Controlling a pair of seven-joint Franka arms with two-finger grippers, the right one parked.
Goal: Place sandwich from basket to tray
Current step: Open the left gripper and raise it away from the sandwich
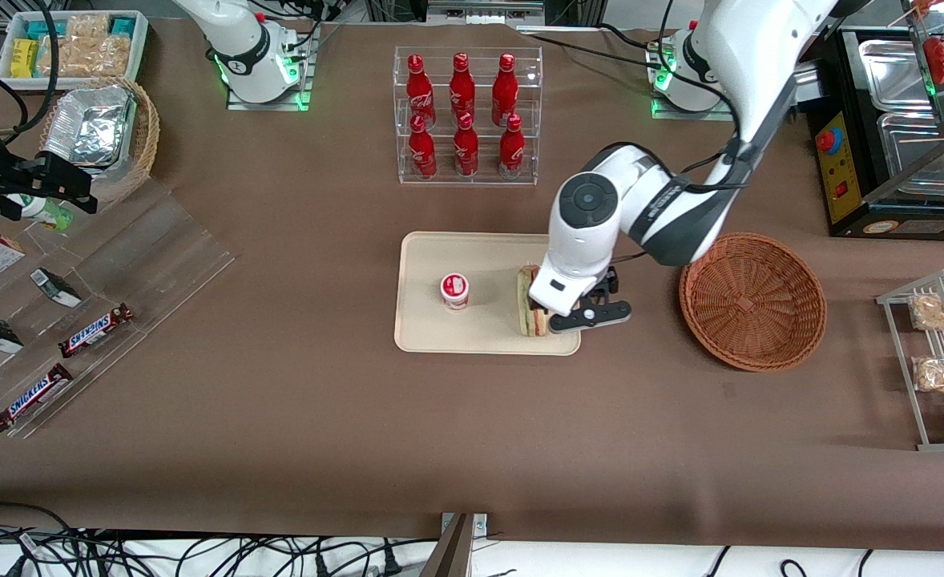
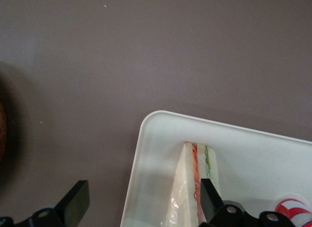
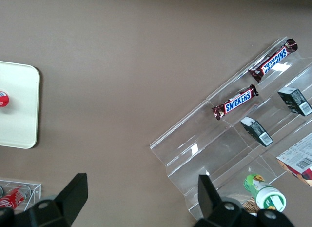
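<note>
The sandwich (image 1: 530, 311), a clear-wrapped wedge with red and green filling, rests on the cream tray (image 1: 424, 320) at the tray's end nearest the basket. My left gripper (image 1: 554, 314) is low over it, open, its fingers spread wide. In the left wrist view the sandwich (image 2: 187, 188) lies on the tray (image 2: 248, 154), close against one finger (image 2: 208, 200); the other finger (image 2: 75, 203) is out over the brown table, and the gripper (image 2: 141, 202) holds nothing. The reddish-brown wicker basket (image 1: 752, 300) stands empty beside the tray, toward the working arm's end.
A small red-and-white cup (image 1: 455, 290) stands on the tray, also in the left wrist view (image 2: 292, 210). A clear rack of red bottles (image 1: 465, 116) is farther from the front camera. A wire snack rack (image 1: 941, 357) stands past the basket. Candy shelves (image 1: 79, 320) lie toward the parked arm's end.
</note>
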